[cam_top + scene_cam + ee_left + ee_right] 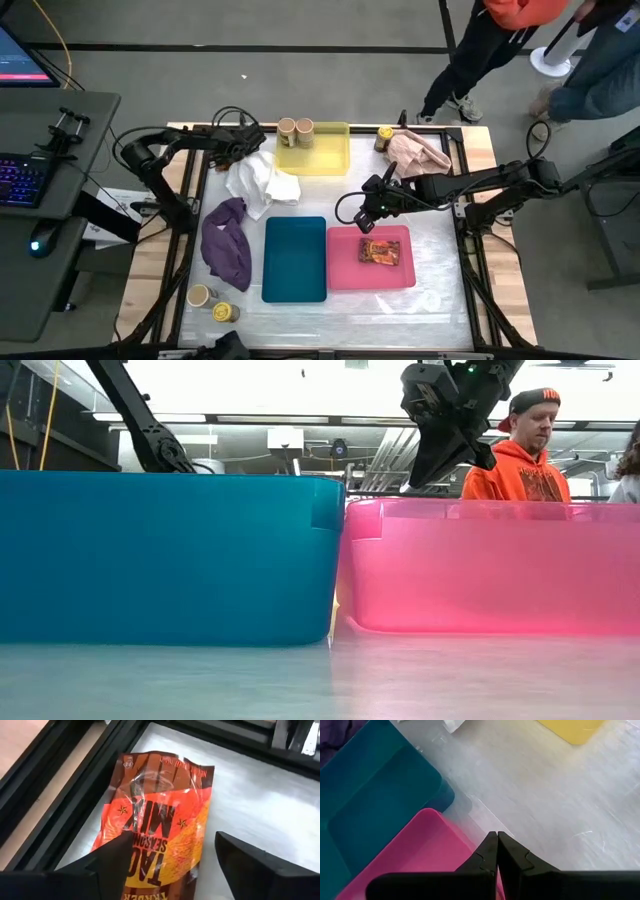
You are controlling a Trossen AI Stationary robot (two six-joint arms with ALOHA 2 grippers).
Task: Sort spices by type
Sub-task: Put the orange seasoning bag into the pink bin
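High view shows the left gripper (237,148) at the far left corner of the table, just beside the white cloth (262,182), while the right gripper (366,222) hangs over the far edge of the pink tray (405,276). 1 orange-red foil packet (380,251) already lies in that pink tray; the second packet (160,815) lies flat on the table by the frame rail in the left wrist view, between the left gripper's 2 fingers (117,857), which stand apart on either side of it and have no grip on it yet. The right gripper's fingers (496,851) are pressed together with nothing between them. 2 tan-lidded jars (296,131) stand at the back rim of the yellow tray (325,160), another tan-lidded jar (200,296) and a yellow-lidded jar (224,312) sit near the front left corner by the purple cloth (227,243), and 1 more yellow-lidded jar (385,133) stands beside the pink cloth (420,150). The teal tray (295,258) looks empty. The main risk is the packet itself (thin, slick foil lying flat): fingers closing on it could skate it toward the rail or pinch only a corner, so it droops or slips free during the carry across to the pink tray. The white cloth nearby could also snag on the arm.
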